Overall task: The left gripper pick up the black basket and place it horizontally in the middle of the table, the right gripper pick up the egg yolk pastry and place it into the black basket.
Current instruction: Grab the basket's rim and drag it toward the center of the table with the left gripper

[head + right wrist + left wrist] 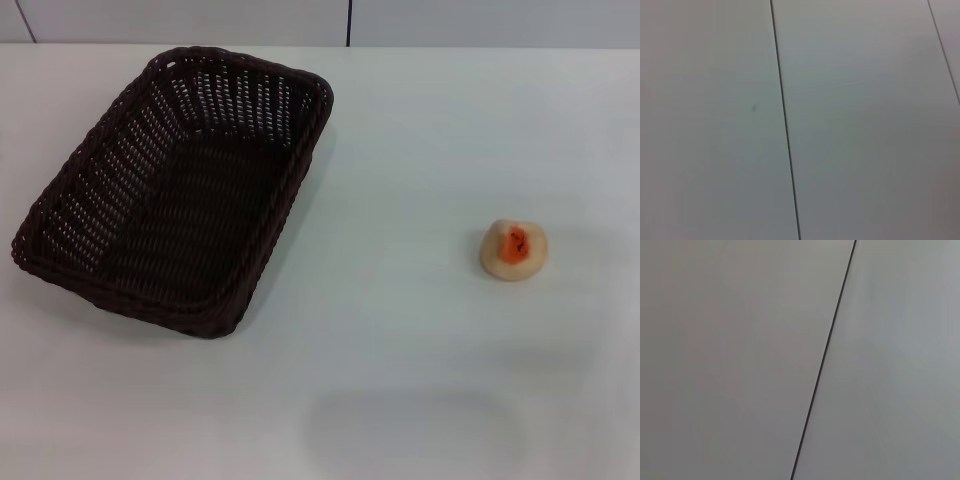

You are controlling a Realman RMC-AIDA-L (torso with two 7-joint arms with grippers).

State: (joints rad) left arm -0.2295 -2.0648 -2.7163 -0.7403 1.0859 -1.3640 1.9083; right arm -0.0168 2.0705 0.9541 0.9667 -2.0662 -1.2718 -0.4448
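Pastry point(513, 249) cream, orange-red patch on top

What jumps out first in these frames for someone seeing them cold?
The black basket dominates the head view: big, dark, empty, sitting at an angle on the left side of the white table. Next, the egg yolk pastry, a small pale ball with an orange patch on top, alone on the right, well apart from the basket. Neither claw shows in any view; both wrist views show only plain grey panels with a thin dark seam.
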